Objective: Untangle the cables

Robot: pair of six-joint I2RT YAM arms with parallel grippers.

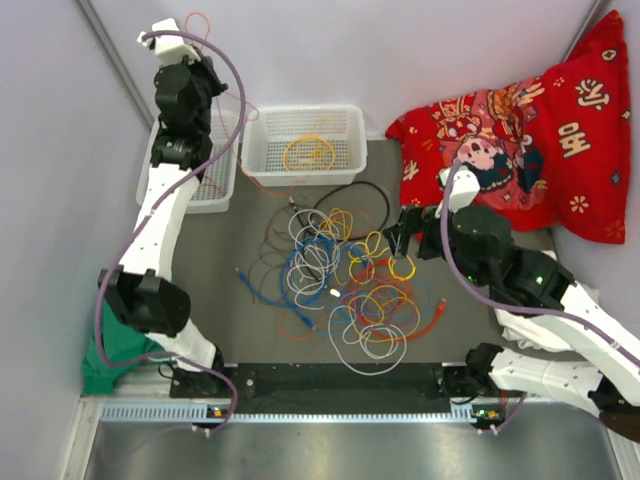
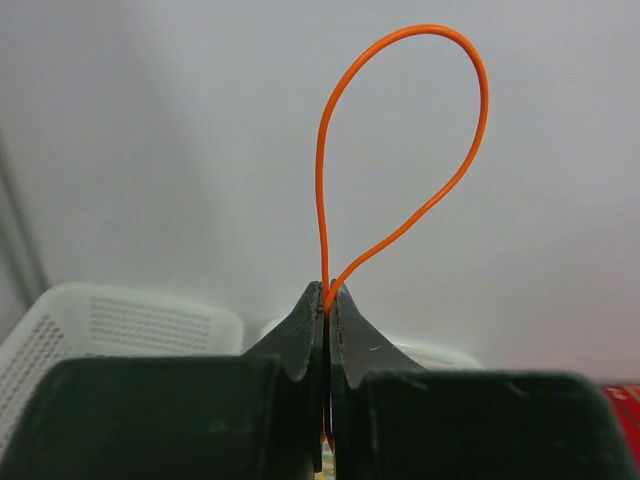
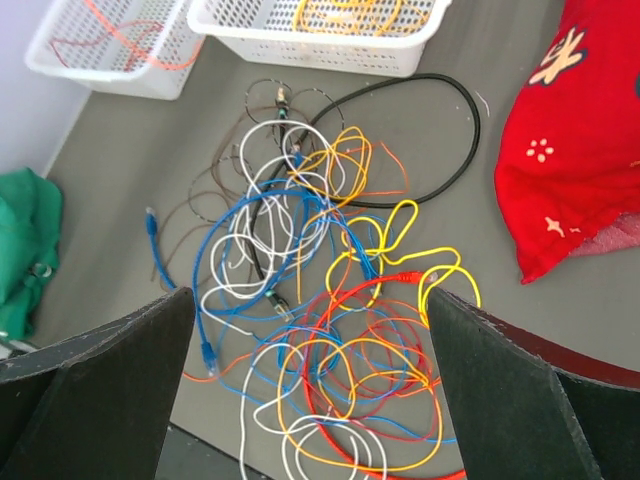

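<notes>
**Left claw** [image 2: 327, 300]: jaws together, clamped on an orange cable [image 2: 319, 170], which stands above the tips as a thin open loop. The claw is raised high over the left basket [image 1: 225, 200].

**Right claw** [image 3: 310, 300]: jaws fully apart, holding nothing. It hovers over the right side of the pile [image 3: 320, 330].

**Location:** the pile lies on the table [image 1: 215, 260] between the arms, in front of the middle basket [image 1: 252, 150]. That basket holds a coiled yellow cable [image 1: 308, 152]. A black cable [image 3: 476, 120] forms a wide loop at the pile's far edge.

**Handling:** the cables are judged light, limp and smooth. Each keeps loose coils and is likely to drag its neighbours when lifted.

- Grip firmly on the jacket or just behind a plug, not on the plug itself.
- Choose a strand on top or at the edge. The black loop looks least entangled.
- Lift slowly so crossings do not tighten.
</notes>
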